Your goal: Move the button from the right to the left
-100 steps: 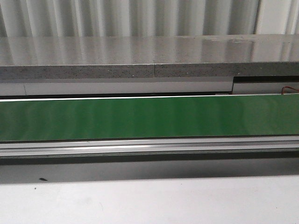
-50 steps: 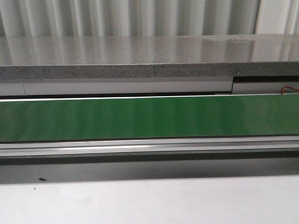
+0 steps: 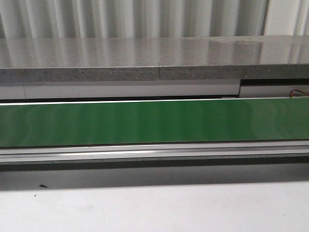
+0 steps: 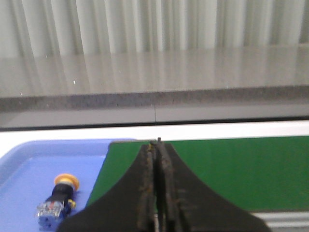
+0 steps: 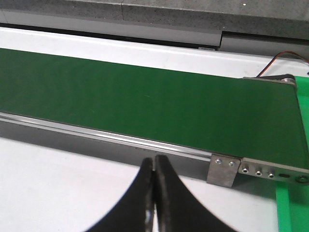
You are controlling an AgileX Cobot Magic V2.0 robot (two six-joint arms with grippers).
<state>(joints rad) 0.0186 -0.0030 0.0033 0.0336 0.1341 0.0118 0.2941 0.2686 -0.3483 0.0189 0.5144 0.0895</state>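
Button (image 4: 59,198) is lying on its side in the blue tray (image 4: 29,164) beside the belt's (image 3: 154,122) left end, so the move is looking done; both claws, left (image 4: 155,193) and right (image 5: 153,203), are sitting clenched on nothing; grey counter (image 3: 154,55) and corrugated wall (image 3: 135,18) are standing behind.

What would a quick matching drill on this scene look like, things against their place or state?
Things:
1. button
2. belt
3. left gripper
4. red wire

Place or state:
A. green, with nothing on it
B. lying on its side in the blue tray
C. shut, holding nothing
D. beside the belt's end, in the right wrist view

Pairs: 1-B, 2-A, 3-C, 4-D
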